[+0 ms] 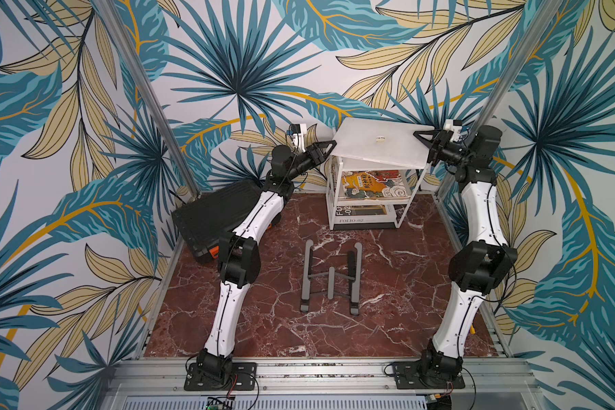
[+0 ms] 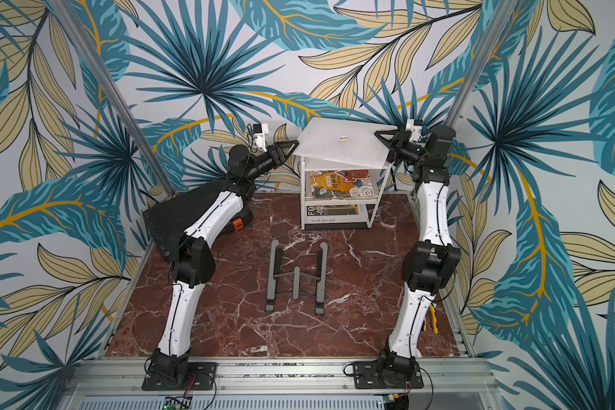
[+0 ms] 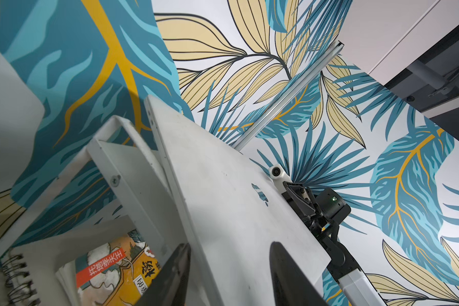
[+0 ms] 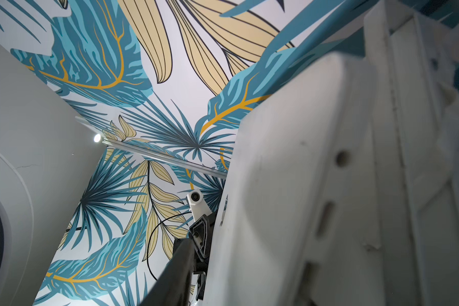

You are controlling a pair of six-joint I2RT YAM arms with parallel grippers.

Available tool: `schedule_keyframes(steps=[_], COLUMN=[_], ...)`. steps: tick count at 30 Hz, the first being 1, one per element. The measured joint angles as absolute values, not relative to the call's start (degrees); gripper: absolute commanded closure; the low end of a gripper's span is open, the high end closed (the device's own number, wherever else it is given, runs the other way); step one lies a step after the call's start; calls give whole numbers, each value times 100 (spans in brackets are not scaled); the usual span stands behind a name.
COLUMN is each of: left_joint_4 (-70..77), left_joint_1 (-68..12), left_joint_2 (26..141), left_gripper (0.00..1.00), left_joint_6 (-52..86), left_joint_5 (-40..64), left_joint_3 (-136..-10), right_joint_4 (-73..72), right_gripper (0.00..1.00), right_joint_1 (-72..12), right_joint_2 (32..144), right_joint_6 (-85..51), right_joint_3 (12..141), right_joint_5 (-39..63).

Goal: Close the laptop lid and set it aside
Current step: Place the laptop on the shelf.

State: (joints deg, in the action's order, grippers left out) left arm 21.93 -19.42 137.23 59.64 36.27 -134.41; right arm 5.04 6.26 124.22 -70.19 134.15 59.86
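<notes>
The laptop [image 1: 380, 142] [image 2: 345, 143] lies with its lid shut, silver and with a small logo on top, slightly tilted on the white shelf rack [image 1: 334, 198]. My left gripper [image 1: 329, 145] [image 2: 292, 145] is at its left edge. In the left wrist view that gripper [image 3: 231, 245] is open, one finger above the lid [image 3: 223, 198] and one below the edge, with gaps. My right gripper [image 1: 421, 140] [image 2: 382, 138] is over the right rear corner. In the right wrist view one dark finger [image 4: 180, 265] stands just off the lid [image 4: 289, 185]; the other finger is hidden.
Books [image 1: 373, 182] fill the rack's two shelves. A grey folding laptop stand [image 1: 331, 277] lies mid-table on the red marble top [image 1: 405, 319]. A black ribbed case [image 1: 206, 216] with orange latches sits at the back left under the left arm. Patterned walls close in on three sides.
</notes>
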Motion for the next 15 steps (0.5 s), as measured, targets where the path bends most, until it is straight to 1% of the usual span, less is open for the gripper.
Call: schedule_keyframes(steps=[1,5,6,9,15], left_joint_4=[2209,2283,2294,2296,2084], left_joint_1=[-1946,-1946,-1946,-1946,-1975], left_joint_2=[13719,13714,13714,13714,13712], left_gripper=[55,58,61,65,64], left_joint_6=[5975,6010,6012,6003,5863], left_joint_5=[3612,3573,3564,3546,3570], left_joint_3=[-13441,-13441,-13441,-13441,-13524], right_joint_4=[554,781,836,1037,1229], right_gripper=[55,55,55,59,61], right_joint_1=[648,749,777,843,888], right_joint_2=[12418,12392,12392,12392,12436], right_joint_6=[-7011,-6997,-6987,-7000,-7026], right_joint_3=[13417,13428,13439,13482,13489], right_joint_5=[5986,5983,5975,5935,5647])
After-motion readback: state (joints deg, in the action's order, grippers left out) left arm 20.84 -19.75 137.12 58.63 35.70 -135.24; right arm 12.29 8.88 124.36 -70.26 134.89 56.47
